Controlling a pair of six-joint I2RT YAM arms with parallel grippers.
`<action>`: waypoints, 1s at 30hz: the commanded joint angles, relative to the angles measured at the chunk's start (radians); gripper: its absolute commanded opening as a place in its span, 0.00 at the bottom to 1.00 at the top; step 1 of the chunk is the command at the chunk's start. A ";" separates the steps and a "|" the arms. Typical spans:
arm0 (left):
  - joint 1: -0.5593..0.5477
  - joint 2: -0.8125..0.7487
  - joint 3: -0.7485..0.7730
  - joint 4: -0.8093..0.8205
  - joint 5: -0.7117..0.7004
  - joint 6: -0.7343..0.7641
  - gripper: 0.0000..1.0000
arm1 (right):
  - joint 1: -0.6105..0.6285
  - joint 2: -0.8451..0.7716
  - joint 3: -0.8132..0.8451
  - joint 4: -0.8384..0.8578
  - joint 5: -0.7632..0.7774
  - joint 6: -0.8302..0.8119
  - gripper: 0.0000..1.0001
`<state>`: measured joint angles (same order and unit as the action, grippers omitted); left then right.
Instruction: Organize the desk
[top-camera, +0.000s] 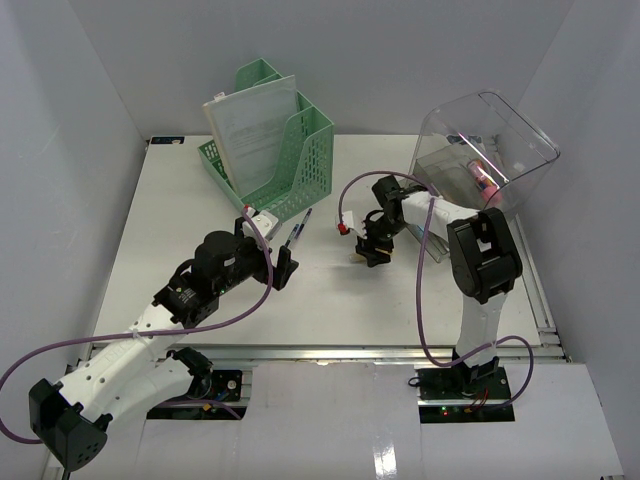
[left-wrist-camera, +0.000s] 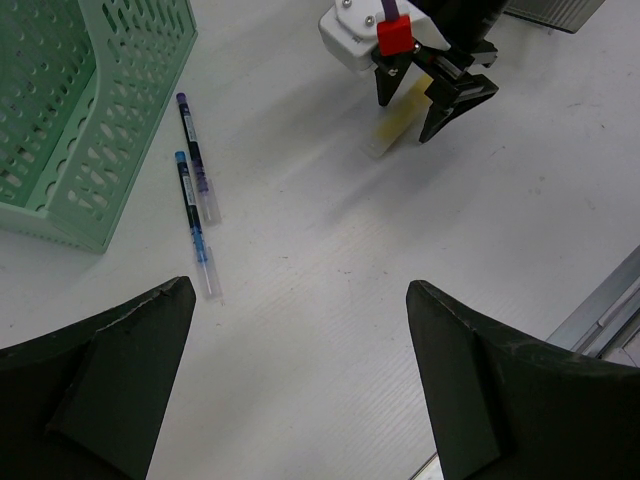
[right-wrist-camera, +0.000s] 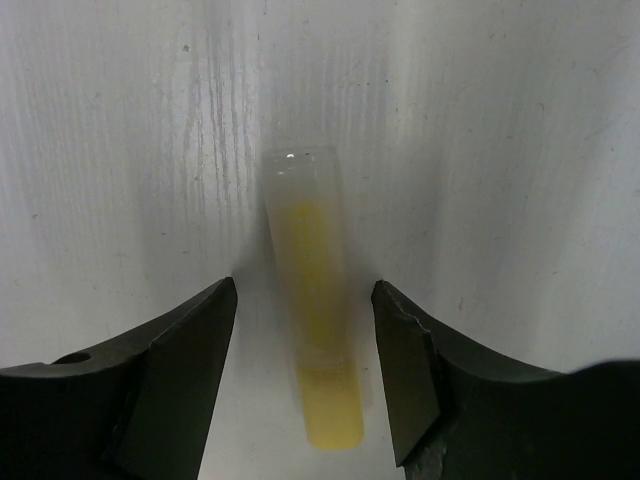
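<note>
On the white desk (top-camera: 180, 220) lies a yellow marker with a clear cap (right-wrist-camera: 312, 300), also seen in the left wrist view (left-wrist-camera: 390, 130). My right gripper (right-wrist-camera: 303, 287) is low over it, open, with one finger on each side and a gap to both. From above, the right gripper (top-camera: 370, 255) is at the desk's middle. My left gripper (left-wrist-camera: 300, 288) is wide open above bare desk with nothing in it; overhead, the left gripper (top-camera: 285, 270) is just left of centre. Two pens, purple (left-wrist-camera: 195, 155) and blue (left-wrist-camera: 192, 220), lie ahead of it to the left.
A green mesh file rack (top-camera: 290, 150) holding papers stands at the back, its corner close to the pens (top-camera: 298, 232). A clear plastic bin (top-camera: 490, 150) with small items inside sits tilted at the back right. The metal rail (top-camera: 330, 352) runs along the front edge.
</note>
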<state>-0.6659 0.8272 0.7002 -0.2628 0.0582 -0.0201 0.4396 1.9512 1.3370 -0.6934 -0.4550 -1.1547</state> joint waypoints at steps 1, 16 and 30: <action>0.000 -0.017 -0.003 -0.005 -0.012 0.011 0.98 | 0.005 0.003 0.027 0.018 0.040 0.038 0.59; 0.000 -0.011 -0.005 -0.006 -0.020 0.009 0.98 | 0.011 -0.099 -0.007 0.032 0.021 0.123 0.08; 0.000 -0.002 -0.004 -0.007 -0.015 0.007 0.98 | 0.008 -0.366 -0.040 0.349 0.657 0.641 0.14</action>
<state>-0.6659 0.8300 0.6998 -0.2627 0.0483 -0.0158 0.4500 1.6535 1.4034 -0.5279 -0.0959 -0.6877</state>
